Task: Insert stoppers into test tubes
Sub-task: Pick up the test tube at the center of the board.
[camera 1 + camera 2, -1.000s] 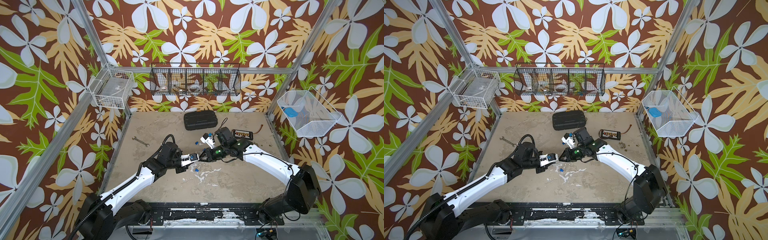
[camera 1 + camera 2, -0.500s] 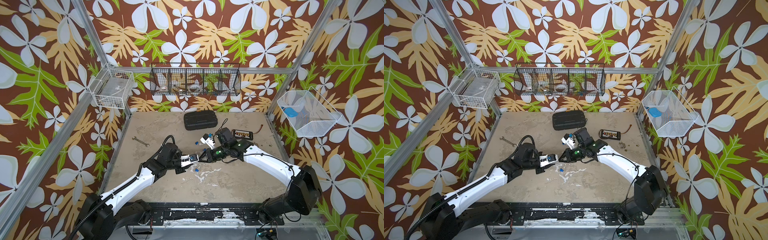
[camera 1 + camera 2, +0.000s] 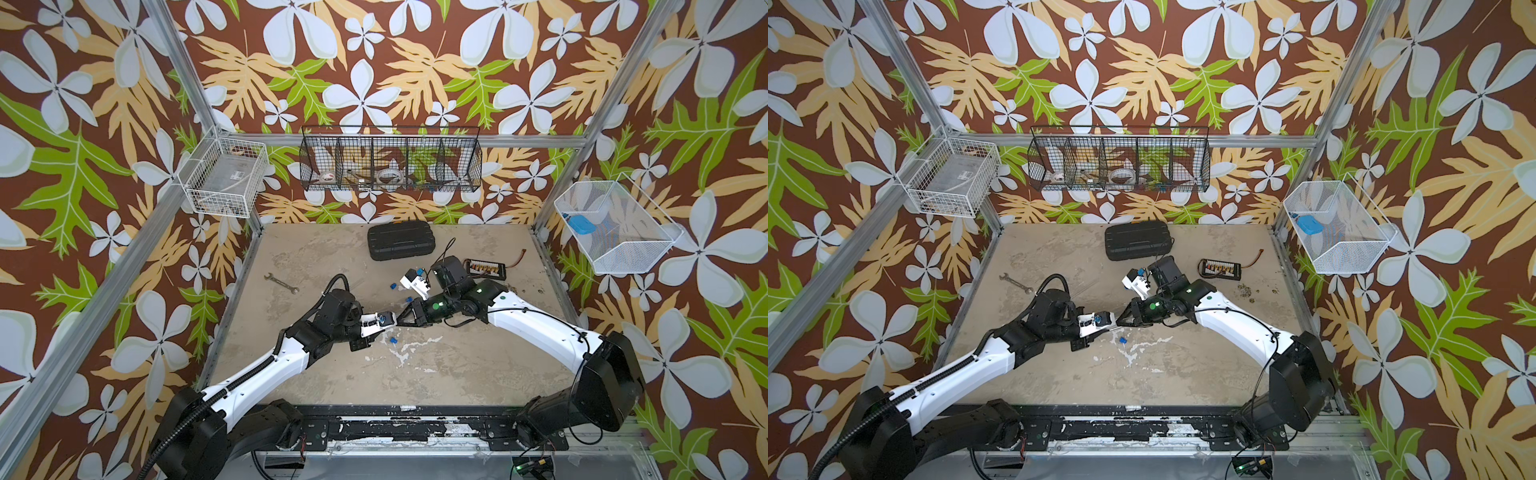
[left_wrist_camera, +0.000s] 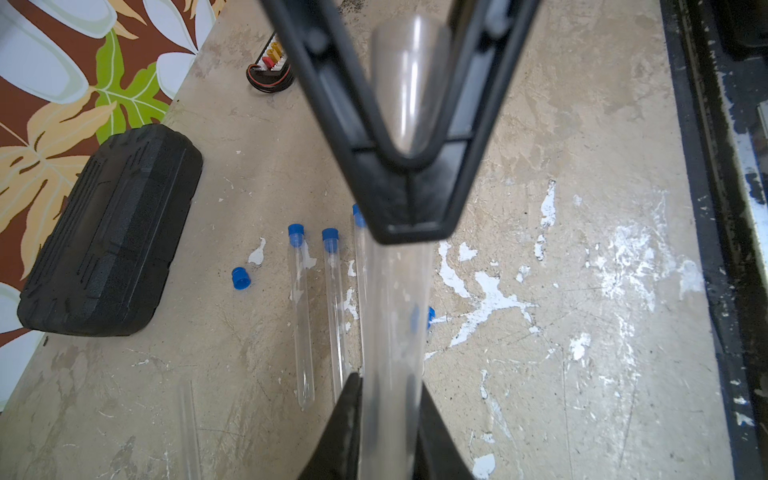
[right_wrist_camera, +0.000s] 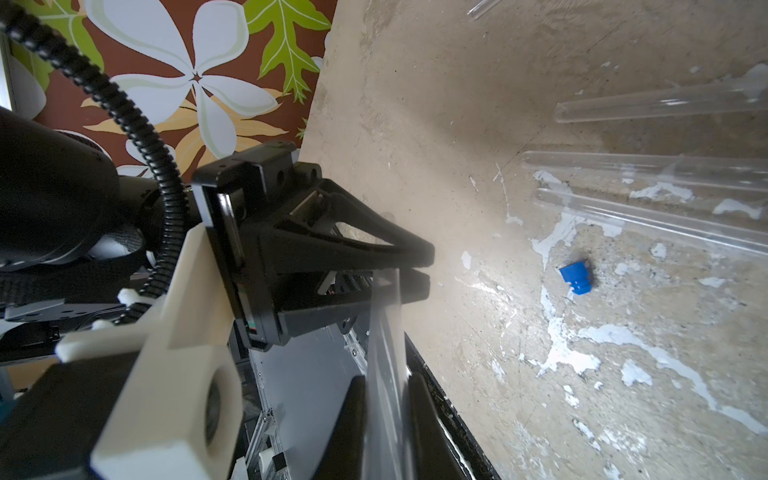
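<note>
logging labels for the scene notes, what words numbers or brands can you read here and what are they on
No text reads clearly in any view.
Label on the box in the white wire basket: too small to read.
Ribs on the black case: moulded pattern, no lettering visible.
Markings on the connector board, if any: too small to read.
The held test tube: clear, no print visible.
</note>
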Robot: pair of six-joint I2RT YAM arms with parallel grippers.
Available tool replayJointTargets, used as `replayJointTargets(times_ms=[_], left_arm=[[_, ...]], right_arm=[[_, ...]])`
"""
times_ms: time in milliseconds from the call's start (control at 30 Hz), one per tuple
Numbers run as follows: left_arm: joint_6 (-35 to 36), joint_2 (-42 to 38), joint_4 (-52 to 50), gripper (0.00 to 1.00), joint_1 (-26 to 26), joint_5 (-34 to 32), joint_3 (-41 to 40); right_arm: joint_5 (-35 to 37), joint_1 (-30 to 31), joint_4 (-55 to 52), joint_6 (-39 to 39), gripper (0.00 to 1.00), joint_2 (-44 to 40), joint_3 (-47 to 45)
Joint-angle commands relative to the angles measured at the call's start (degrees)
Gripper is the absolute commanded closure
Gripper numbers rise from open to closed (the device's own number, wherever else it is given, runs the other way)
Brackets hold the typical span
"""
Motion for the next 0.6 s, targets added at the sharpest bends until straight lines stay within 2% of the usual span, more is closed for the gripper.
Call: replayJointTargets(times_ms=[0,233,300,367,467,567], left_arm=[[0.5,0.0,0.9,0.81,0.0,0.3,0.1],[1.0,-0.2,0.2,0.9,0.0,0.3,0.5],[1.1,-0.3,0.1,0.93,0.0,0.4,0.6],[0.8,-0.6,0.0,0.97,0.0,0.3,0.7],[-1.0,-0.6,0.5,1.0,0.0,-0.5,0.4],[-4.5,-0.8,2.3,1.0,0.1,-3.5,-0.7]], right_arm=[[-1.6,0.1,0.8,0.7,0.89,0.0,-0.2],[-1.8,0.1,0.8,0.8,0.87,0.3,0.0],[-1.5,0.1,0.7,0.8,0.81,0.2,0.3],[-0.8,-0.1,0.8,0.7,0.67,-0.2,1.0],[1.0,-1.1,2.6,0.6,0.55,-2.3,1.4],[5.1,-2.8,3.9,-2.3,0.52,-6.0,1.1]])
